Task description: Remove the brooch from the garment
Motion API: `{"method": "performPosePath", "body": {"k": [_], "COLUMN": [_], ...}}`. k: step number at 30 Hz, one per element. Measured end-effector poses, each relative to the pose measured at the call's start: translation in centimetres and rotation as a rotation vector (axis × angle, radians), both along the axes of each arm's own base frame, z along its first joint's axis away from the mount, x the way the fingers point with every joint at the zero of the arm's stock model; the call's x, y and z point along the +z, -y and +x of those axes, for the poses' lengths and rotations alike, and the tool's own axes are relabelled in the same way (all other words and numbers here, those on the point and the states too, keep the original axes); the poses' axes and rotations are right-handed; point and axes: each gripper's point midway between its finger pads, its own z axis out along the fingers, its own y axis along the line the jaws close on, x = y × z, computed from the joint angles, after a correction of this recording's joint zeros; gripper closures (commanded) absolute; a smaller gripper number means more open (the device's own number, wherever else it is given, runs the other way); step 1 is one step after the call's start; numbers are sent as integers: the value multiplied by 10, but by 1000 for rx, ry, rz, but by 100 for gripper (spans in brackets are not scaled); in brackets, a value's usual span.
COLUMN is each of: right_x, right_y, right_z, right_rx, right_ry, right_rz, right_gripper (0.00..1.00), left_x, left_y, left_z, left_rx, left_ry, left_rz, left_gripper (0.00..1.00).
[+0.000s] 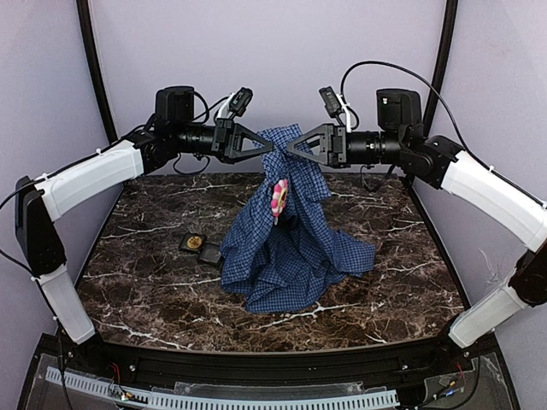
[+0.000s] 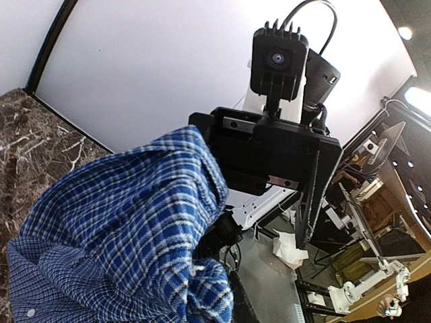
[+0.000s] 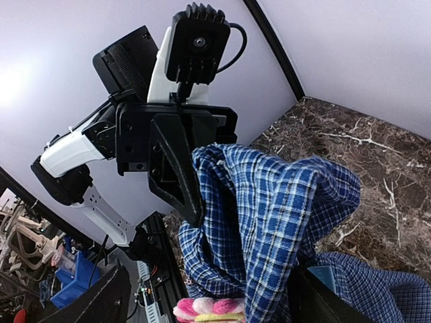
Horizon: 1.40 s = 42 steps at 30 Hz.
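Note:
A blue plaid garment hangs from its top, its lower part bunched on the marble table. The brooch, a pink, white and yellow flower, is pinned on the hanging front. My left gripper is shut on the garment's top and holds it up. My right gripper faces it, open, with the cloth between its spread jaws. In the right wrist view the brooch sits at the bottom edge under the garment, between my own fingers. In the left wrist view the garment hides my own fingers.
A small black object with a gold disc lies on the table left of the cloth heap. Purple walls close the back and sides. The two grippers are tip to tip above the table's middle.

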Motion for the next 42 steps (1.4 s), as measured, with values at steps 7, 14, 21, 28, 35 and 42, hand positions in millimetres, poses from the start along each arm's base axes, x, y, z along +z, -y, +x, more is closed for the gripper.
{"method": "performPosePath", "body": {"k": [7, 14, 21, 28, 35, 42], "right_x": [-29, -57, -53, -59, -66, -68], "right_y": [-12, -26, -26, -14, 5, 2], "right_z": [-7, -8, -11, 7, 27, 31], "right_rx": [93, 182, 200, 33, -203, -331], "right_ry": [-83, -162, -164, -187, -236, -295], "right_rz": [-30, -60, -46, -65, -82, -61], "right_gripper": [42, 85, 100, 100, 100, 100], "left_x": [-6, -7, -10, -47, -42, -7], "left_y": [0, -1, -1, -10, -47, -27], "left_z": [-10, -13, -11, 24, 29, -14], "left_rx": [-61, -80, -68, 203, 497, 511], "left_ry": [-52, -65, -61, -19, 123, 235], "left_rz": [7, 9, 17, 191, 332, 285], "left_gripper": [99, 99, 55, 6, 1, 1]}}
